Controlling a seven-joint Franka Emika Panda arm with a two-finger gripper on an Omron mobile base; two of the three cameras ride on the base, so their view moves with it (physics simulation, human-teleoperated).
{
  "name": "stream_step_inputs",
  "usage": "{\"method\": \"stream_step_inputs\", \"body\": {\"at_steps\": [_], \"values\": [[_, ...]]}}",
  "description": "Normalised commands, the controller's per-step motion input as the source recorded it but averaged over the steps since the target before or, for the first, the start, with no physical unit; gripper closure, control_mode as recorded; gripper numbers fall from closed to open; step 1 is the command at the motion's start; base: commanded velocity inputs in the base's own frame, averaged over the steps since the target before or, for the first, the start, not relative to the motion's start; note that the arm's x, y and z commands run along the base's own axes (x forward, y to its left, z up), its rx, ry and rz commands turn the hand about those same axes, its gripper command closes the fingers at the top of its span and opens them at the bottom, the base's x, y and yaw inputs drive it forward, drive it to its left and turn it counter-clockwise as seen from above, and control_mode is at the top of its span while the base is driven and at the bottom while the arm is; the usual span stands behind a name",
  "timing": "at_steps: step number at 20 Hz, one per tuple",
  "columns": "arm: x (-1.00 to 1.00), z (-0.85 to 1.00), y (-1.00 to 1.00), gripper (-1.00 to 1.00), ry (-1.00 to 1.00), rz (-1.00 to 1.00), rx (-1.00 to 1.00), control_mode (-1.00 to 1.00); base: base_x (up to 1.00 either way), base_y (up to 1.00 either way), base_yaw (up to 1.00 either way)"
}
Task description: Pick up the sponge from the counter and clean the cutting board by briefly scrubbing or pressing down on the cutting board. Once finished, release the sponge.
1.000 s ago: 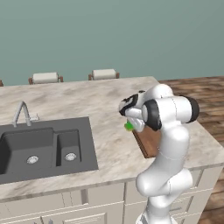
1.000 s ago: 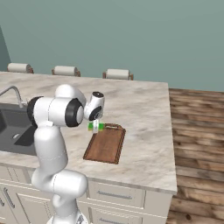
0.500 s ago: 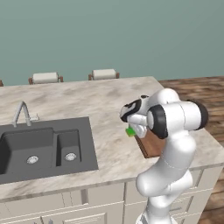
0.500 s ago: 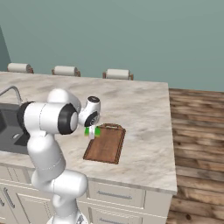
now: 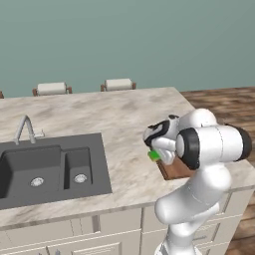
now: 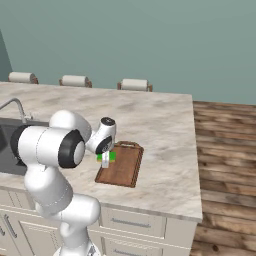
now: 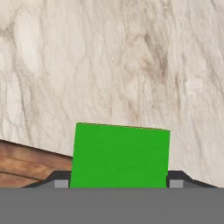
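My gripper (image 6: 105,160) is shut on the bright green sponge (image 6: 107,156). It holds the sponge at the left edge of the reddish-brown cutting board (image 6: 122,166), which lies on the marble counter (image 6: 160,125) near the front edge. From the left base view the sponge (image 5: 154,155) peeks out under the hand, and the board (image 5: 175,170) is mostly hidden behind the arm. In the hand view the sponge (image 7: 120,155) sits between the dark fingertips (image 7: 61,178), with veined counter (image 7: 109,57) beyond and a corner of the board (image 7: 26,164) at lower left. Whether the sponge touches the board I cannot tell.
A dark grey double sink (image 5: 45,167) with a faucet (image 5: 24,130) is set into the counter left of the arm. Chair backs (image 6: 134,84) line the far edge. The counter ends at the right, with wooden floor (image 6: 227,150) beyond.
The hand has carried the sponge down and toward the front of the counter, along the board's left edge. The jaws stay shut on the sponge.
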Motion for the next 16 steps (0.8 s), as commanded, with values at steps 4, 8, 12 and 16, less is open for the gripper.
{"method": "stream_step_inputs", "body": {"at_steps": [4, 8, 12, 16], "values": [[-0.72, -0.18, -0.05, 1.00, 0.06, 0.00, 0.07, -1.00, 0.00, 0.00, 0.00], [-0.73, -0.11, 0.00, 1.00, 0.14, 0.00, 0.05, -1.00, 0.00, 0.00, 0.00], [-0.65, -0.05, 0.00, 1.00, 0.24, 0.00, 0.00, -1.00, 0.00, 0.00, 0.00], [-0.58, -0.05, 0.00, 1.00, 0.30, 0.00, 0.00, -1.00, 0.00, 0.00, 0.00]]}}
